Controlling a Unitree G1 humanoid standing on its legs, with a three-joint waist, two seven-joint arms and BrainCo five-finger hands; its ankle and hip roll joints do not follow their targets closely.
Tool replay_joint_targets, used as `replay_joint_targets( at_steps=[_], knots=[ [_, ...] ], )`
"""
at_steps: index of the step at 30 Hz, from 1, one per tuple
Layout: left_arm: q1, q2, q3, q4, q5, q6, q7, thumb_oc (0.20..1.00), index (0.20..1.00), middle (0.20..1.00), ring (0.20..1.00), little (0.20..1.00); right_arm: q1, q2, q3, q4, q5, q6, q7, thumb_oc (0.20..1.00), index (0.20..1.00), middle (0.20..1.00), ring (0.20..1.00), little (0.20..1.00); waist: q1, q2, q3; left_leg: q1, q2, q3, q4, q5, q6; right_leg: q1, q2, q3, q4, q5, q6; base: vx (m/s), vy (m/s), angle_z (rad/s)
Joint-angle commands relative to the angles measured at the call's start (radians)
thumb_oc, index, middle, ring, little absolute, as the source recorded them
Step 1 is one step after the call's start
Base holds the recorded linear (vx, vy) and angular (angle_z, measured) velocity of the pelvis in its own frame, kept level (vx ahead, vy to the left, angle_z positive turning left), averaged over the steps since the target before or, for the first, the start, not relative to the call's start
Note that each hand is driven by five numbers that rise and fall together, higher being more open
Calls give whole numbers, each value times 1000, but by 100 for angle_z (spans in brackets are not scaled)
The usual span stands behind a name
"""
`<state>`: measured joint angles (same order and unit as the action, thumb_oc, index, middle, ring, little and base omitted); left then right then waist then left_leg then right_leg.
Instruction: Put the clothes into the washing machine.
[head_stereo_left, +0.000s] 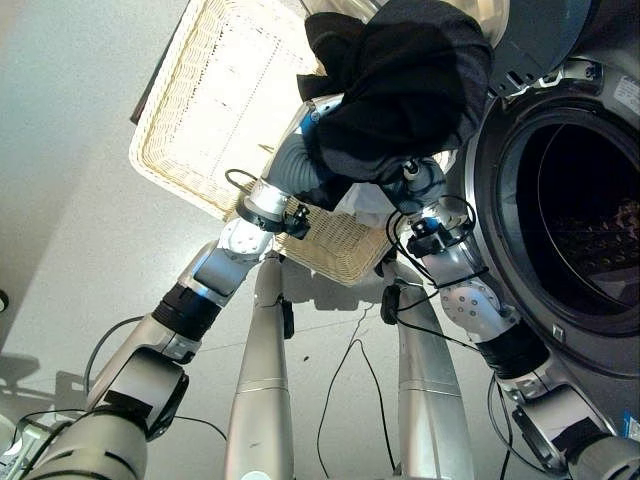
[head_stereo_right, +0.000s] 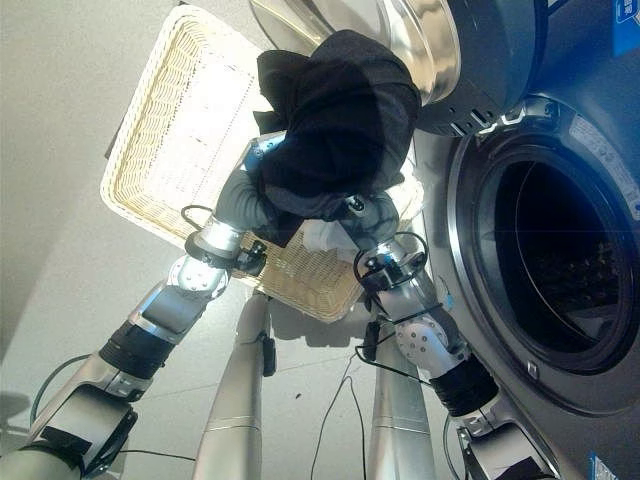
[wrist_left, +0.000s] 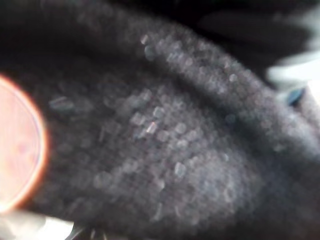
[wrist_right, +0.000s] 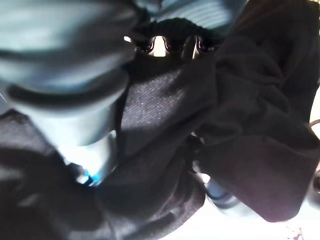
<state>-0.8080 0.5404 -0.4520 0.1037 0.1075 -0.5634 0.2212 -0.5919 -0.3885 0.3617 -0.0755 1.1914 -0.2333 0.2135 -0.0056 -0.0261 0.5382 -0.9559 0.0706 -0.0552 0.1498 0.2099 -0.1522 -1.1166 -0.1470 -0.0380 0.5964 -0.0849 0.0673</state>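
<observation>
Both arms lift the black clothes (head_stereo_left: 400, 85) above the wicker basket (head_stereo_left: 200, 110); each robot hand is partly buried, grip unclear; washing machine drum (head_stereo_left: 585, 215) opens just rightward, nearer the right arm

black clothes (head_stereo_left: 405, 85) look like soft matt knit cloth, basket (head_stereo_left: 205, 110) is rough woven wicker, washing machine (head_stereo_left: 560, 210) door ring is glossy metal.

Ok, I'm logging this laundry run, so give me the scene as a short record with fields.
clothes: black bundle raised between both arms, above the basket, beside the drum opening
left hand: under the cloth, fingers hidden
right hand: at the cloth, fingers partly visible
basket: pale wicker basket on the floor
washing machine: drum opening uncovered, door swung open
stage: clothes not yet in the drum
</observation>
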Motion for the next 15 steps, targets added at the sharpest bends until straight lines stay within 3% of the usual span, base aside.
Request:
replay_joint_targets(
  at_steps=[1,10,12,13,14,15],
  knots=[
    [-40,-23,-63,-58,99,-5,-4,200,200,200,200,200,-44,40,52,-153,6,-25,131,200,200,200,200,200,-19,-6,-18,-16,-115,14,103,-70,69,98,70,-84,-352,291,75,0,0,0],
    [-41,-19,-69,-49,110,19,21,200,200,200,200,200,-46,43,58,-149,21,-55,140,200,200,200,200,200,-19,-3,-18,-20,-116,13,103,-68,67,93,71,-83,-353,295,77,0,0,0],
    [-29,-22,-63,-43,143,85,95,209,209,209,209,209,-43,52,55,-143,49,-57,151,200,200,200,200,200,-18,0,-18,-20,-118,11,104,-68,67,92,73,-81,-352,294,76,0,0,0],
    [-26,-23,-61,-39,152,104,118,445,445,445,445,445,-42,55,54,-142,55,-60,153,200,200,200,200,200,-17,0,-18,-20,-117,11,104,-68,67,93,72,-82,-353,293,75,0,0,0],
    [-23,-23,-60,-33,165,123,146,583,583,583,583,583,-42,57,52,-142,62,-62,153,200,200,200,200,200,-16,0,-18,-20,-116,12,103,-67,67,94,71,-82,-353,293,76,0,0,0],
    [-16,-22,-54,-26,176,149,179,1000,1000,1000,1000,1000,-40,59,48,-141,75,-69,156,200,200,200,200,200,-15,0,-18,-21,-116,10,104,-67,67,94,70,-81,-354,293,75,0,0,0]
  ],
)
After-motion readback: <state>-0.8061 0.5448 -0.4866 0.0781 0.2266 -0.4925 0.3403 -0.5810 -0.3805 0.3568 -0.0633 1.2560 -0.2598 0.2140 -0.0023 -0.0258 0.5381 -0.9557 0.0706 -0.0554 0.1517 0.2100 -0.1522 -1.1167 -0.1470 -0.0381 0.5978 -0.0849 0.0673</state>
